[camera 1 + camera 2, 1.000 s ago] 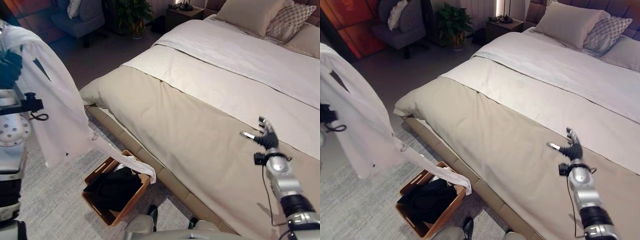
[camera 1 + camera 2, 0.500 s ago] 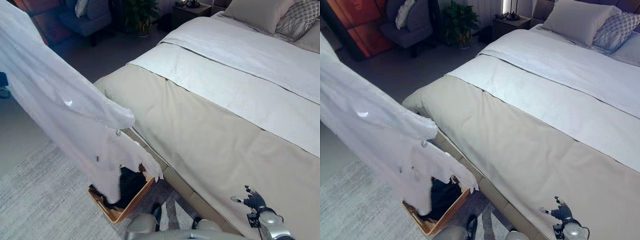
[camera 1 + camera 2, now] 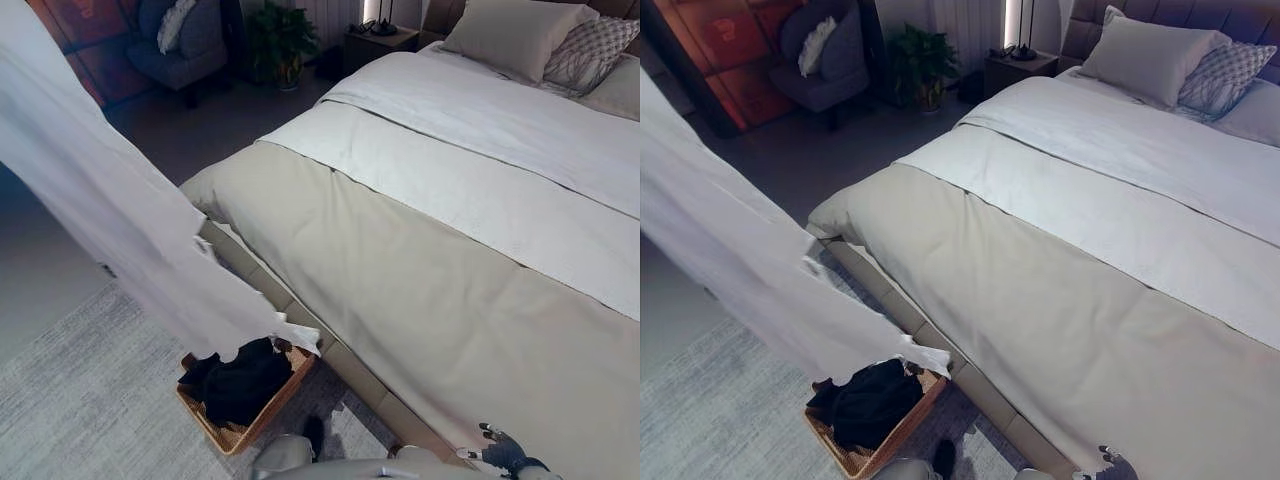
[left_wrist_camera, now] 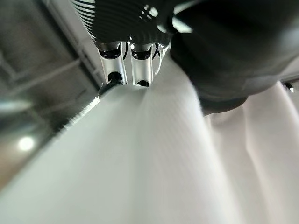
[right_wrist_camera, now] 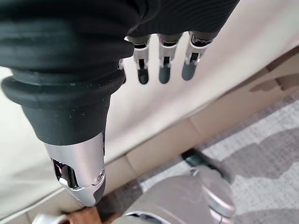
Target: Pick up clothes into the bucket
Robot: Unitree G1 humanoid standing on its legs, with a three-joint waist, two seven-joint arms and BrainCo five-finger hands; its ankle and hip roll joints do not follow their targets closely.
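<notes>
Gripping the white shirt (image 3: 120, 230), left hand (image 4: 133, 60) curled tight.

A home bedroom. A wide made bed (image 3: 1090, 260) with pillows (image 3: 1150, 55) fills most of the room, with a nightstand (image 3: 1018, 66) and lamp at its head. An armchair (image 3: 825, 55), a potted plant (image 3: 920, 60) and a rug (image 3: 90, 400) bearing a wicker basket (image 3: 245, 425) of clothes complete it.
</notes>
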